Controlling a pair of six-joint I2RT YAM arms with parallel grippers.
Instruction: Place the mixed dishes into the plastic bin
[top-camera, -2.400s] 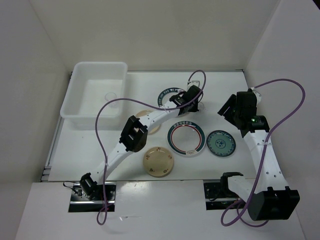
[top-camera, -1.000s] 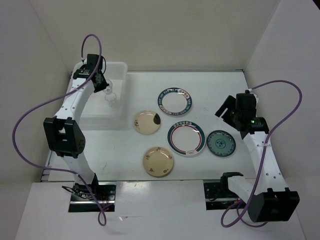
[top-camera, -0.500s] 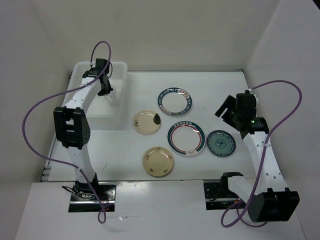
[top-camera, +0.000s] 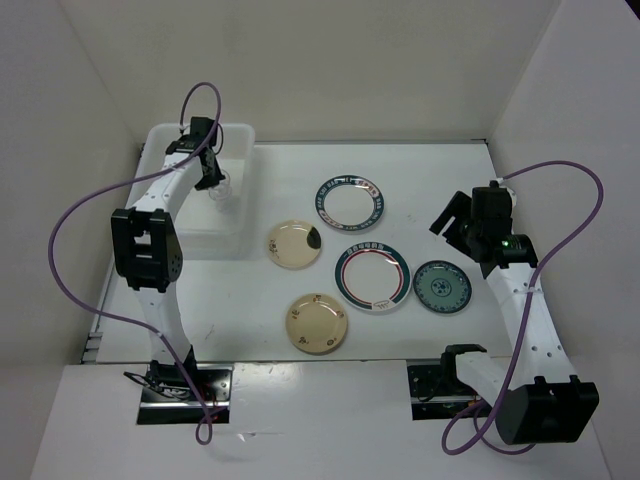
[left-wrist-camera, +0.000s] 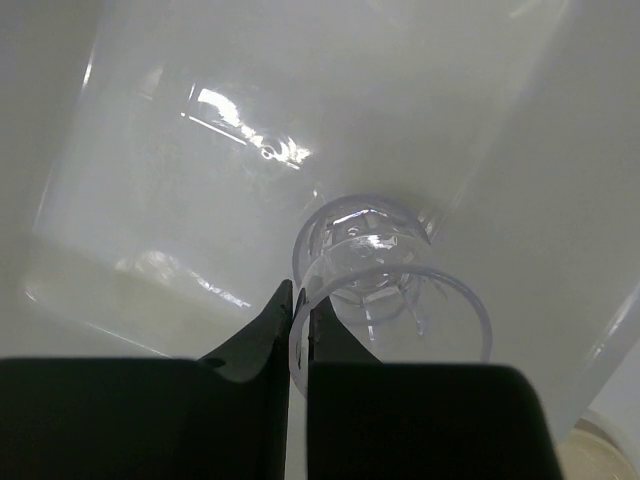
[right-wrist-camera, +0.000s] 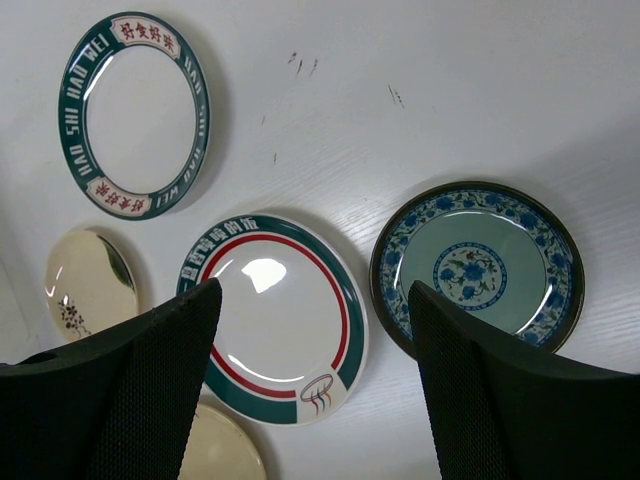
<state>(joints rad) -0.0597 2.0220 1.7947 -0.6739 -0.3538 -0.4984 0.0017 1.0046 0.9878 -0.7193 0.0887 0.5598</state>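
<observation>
Left wrist view: your left gripper (left-wrist-camera: 300, 312) pinches the rim of the clear cup (left-wrist-camera: 385, 275), mouth up, inside the plastic bin (left-wrist-camera: 180, 160), frame centre. Right gripper (right-wrist-camera: 315, 300) stands part-open above the plates (right-wrist-camera: 265, 320).

Looking like a robotics lab test cell: plain white panels (top-camera: 330, 60) boxing in a white bench (top-camera: 250, 300), left arm (top-camera: 150, 250) and right arm (top-camera: 520, 290) sitting bolted on metal base plates (top-camera: 215, 400) at the near edge, purple cables (top-camera: 555, 163) looping loose.
</observation>
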